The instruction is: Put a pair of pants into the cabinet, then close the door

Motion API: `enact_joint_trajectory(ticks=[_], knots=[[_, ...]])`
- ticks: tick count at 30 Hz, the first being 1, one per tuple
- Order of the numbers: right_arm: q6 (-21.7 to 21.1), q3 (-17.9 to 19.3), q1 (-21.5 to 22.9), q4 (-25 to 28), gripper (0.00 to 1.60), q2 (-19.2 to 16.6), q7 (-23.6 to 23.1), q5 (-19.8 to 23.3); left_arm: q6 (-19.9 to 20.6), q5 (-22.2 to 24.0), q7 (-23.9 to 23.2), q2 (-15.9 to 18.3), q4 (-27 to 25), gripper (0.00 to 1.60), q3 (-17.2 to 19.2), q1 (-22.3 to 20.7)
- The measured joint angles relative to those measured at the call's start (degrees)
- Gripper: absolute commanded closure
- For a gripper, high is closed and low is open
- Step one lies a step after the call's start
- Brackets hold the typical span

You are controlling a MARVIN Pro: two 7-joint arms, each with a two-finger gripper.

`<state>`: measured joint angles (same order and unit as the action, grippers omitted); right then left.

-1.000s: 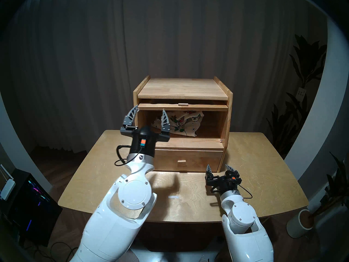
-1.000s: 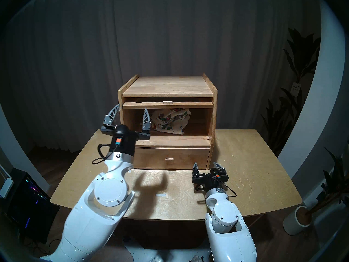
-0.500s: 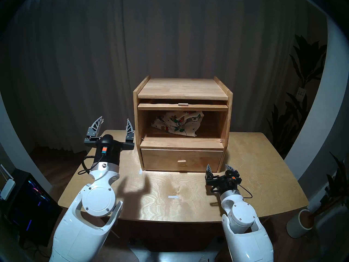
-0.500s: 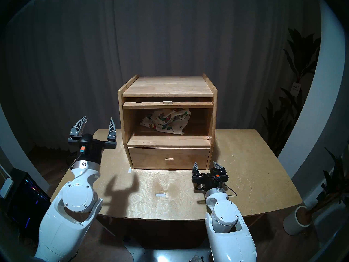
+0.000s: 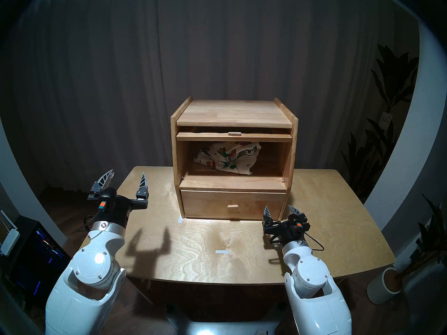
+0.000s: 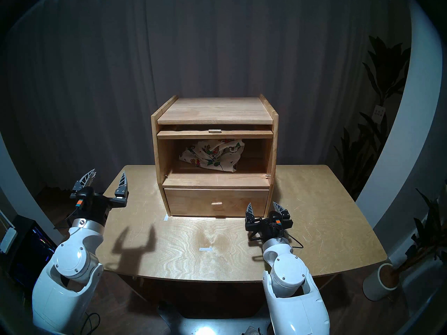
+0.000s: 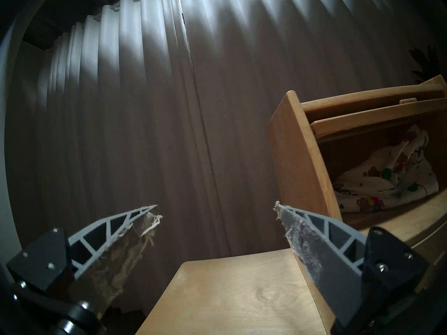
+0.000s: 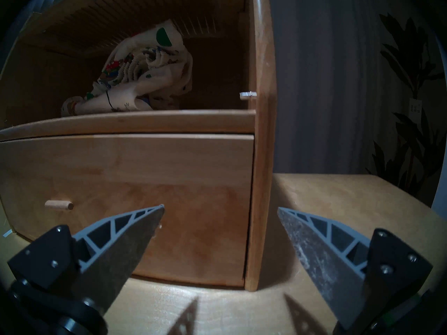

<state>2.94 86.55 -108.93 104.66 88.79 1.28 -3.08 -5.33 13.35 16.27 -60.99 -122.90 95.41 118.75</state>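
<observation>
The light-wood cabinet (image 5: 232, 112) stands at the back middle of the table. The cream teddy-bear pants (image 5: 227, 158) lie crumpled inside its large open compartment, also in the left wrist view (image 7: 387, 182) and the right wrist view (image 8: 145, 68). The door (image 5: 234, 137) is lifted and slid in flat under the top; only its front edge and small knob show. My left gripper (image 5: 127, 173) is open and empty above the table's left edge, well left of the cabinet. My right gripper (image 5: 278, 207) is open and empty, low in front of the cabinet's bottom right corner.
The drawer (image 5: 232, 204) below the compartment is shut. Two white tape marks (image 5: 222, 251) are stuck on the wooden table (image 5: 326, 230). A potted plant (image 5: 384, 288) stands on the floor at the right, a dark computer case (image 5: 36, 254) at the left, a curtain behind.
My left gripper, open and empty, has drawn back from the cabinet opening, moving left and down to the table's left edge. The pants stay inside. The right gripper has barely moved.
</observation>
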Motion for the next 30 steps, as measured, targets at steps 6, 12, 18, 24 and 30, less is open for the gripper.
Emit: enact_joint_trajectory(ticks=[6,12,18,24,30], knots=[[1.4,-0.02,-0.8,3.96,0.0,-2.49,0.19,-4.57,-1.68,3.89,-3.9,1.2,-1.06,0.0,2.21,1.39],[2.38,0.98,-1.26,8.09,0.0,-5.72,0.28,-10.41,-3.01,7.33,-7.72,2.34,-1.62,0.0,4.04,2.45],[2.7,0.97,-0.16,12.51,0.0,-9.28,-0.01,-18.37,-4.34,11.09,-11.91,3.47,-1.81,0.0,6.23,3.71],[2.19,-1.16,2.48,16.46,0.0,-11.72,-1.6,-25.44,-5.37,14.63,-15.58,4.3,-1.89,0.0,8.46,5.02],[-1.72,-4.53,5.92,17.54,0.0,-13.14,-5.09,-32.26,-5.54,17.71,-18.38,4.94,-0.95,0.0,10.46,6.26]])
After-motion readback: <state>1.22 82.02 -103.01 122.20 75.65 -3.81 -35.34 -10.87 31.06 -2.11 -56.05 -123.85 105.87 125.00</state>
